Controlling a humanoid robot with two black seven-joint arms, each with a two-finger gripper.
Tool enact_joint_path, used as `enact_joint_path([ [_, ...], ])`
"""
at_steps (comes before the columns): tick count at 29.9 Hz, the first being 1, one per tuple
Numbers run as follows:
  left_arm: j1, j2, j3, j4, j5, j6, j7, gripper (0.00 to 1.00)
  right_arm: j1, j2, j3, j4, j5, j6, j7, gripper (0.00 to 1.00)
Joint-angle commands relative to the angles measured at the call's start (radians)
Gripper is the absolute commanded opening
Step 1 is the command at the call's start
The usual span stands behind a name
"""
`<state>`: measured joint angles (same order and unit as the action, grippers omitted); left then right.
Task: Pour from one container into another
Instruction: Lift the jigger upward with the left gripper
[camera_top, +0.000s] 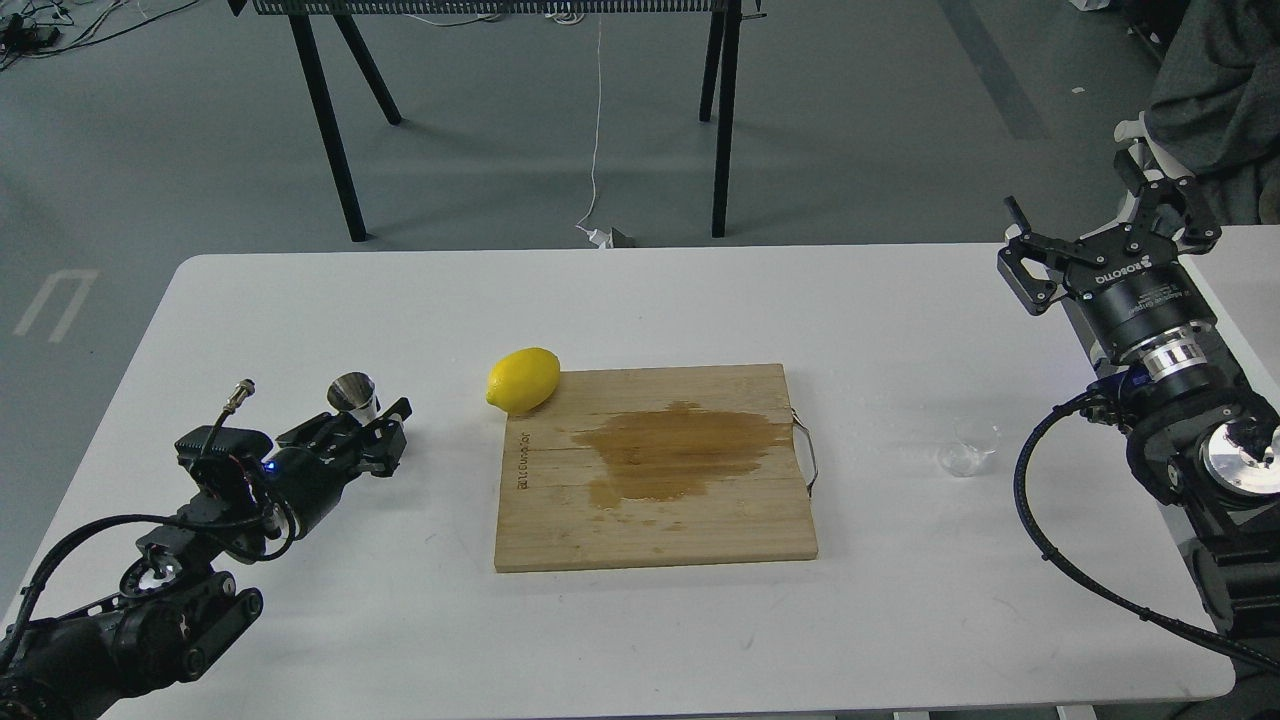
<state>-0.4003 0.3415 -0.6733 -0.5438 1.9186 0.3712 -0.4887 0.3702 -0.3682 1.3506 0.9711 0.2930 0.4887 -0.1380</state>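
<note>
The steel jigger (351, 393) stands on the white table (700, 300) at the left. Its lower part is hidden behind my left gripper (362, 432), which lies low around it. The gripper is closing and the jigger sits between the fingers. The small clear glass cup (970, 446) rests on the table at the right, past the board's metal handle. My right gripper (1090, 225) hangs well above and behind the cup with its fingers spread wide and nothing in them.
A wooden cutting board (560, 530) lies mid-table with a large brown wet stain (670, 452) on it. A lemon (523, 380) touches its far left corner. Black trestle legs (335, 130) stand on the floor beyond the table.
</note>
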Motion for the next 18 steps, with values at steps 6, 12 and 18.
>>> enact_joint_path([
  [6,-0.005,0.008,0.003,0.001,0.000,0.002,0.000,0.15,-0.001,0.000,-0.001,0.000,0.000,0.000,0.000,0.99],
  [12,-0.017,0.010,0.000,-0.025,0.000,0.002,0.000,0.14,-0.001,0.002,0.001,0.000,0.000,0.000,0.000,0.99],
  [18,-0.100,0.053,0.000,-0.113,-0.003,-0.024,0.000,0.13,0.009,0.002,0.007,-0.003,0.000,0.000,-0.002,0.99],
])
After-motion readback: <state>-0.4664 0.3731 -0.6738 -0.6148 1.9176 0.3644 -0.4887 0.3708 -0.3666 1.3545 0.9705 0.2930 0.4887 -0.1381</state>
